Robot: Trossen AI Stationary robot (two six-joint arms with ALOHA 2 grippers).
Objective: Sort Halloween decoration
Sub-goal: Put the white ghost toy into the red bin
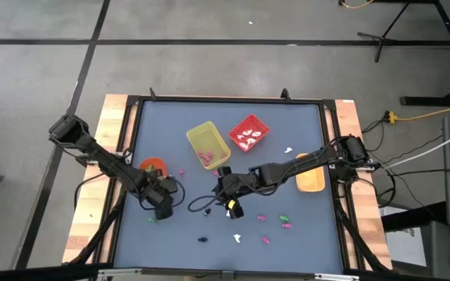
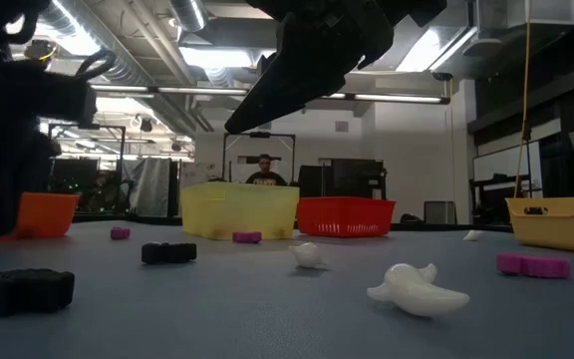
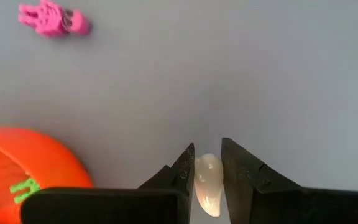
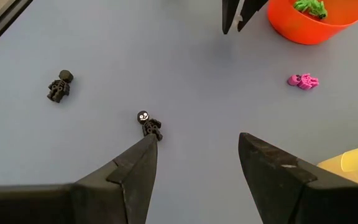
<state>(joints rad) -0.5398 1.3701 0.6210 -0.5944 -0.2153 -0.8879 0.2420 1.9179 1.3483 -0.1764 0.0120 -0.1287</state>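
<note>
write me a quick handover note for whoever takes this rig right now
Left gripper: closed on a white ghost trinket at the table, beside the orange bowl.
Right gripper: open, empty, hovering mid-table over a black skeleton.
Done: white pieces in the red bin, pink ones in the yellow bin, a green one in the orange bowl.
Left: loose pink, black, green and white trinkets on the near half of the table.

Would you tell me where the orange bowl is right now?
In the high view, the orange bowl sits on the table's left side, just beside the left gripper.
</note>
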